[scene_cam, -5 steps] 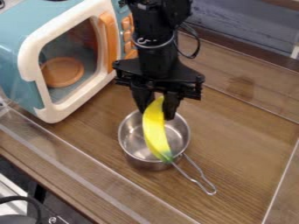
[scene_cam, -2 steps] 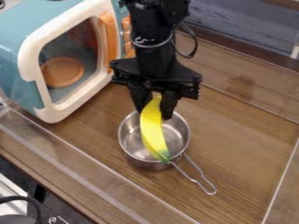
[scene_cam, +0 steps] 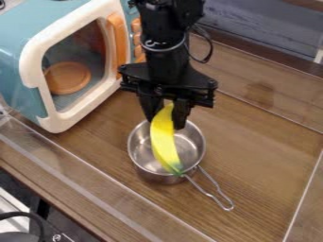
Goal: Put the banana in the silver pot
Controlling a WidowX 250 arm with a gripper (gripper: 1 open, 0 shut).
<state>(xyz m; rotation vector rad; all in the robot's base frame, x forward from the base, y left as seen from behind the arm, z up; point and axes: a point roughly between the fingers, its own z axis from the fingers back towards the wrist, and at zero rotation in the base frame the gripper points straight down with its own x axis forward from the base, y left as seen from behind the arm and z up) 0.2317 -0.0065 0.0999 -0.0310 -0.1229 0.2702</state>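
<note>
Camera view: the gripper (scene_cam: 168, 109), at frame centre, is clamped on the upper end of the banana (scene_cam: 165, 140), whose lower tip hangs over the near rim of the silver pot (scene_cam: 142, 164). Placing looks nearly finished; I judge the next move is shifting the banana back off the rim and lowering it in before parting the jaws.
</note>
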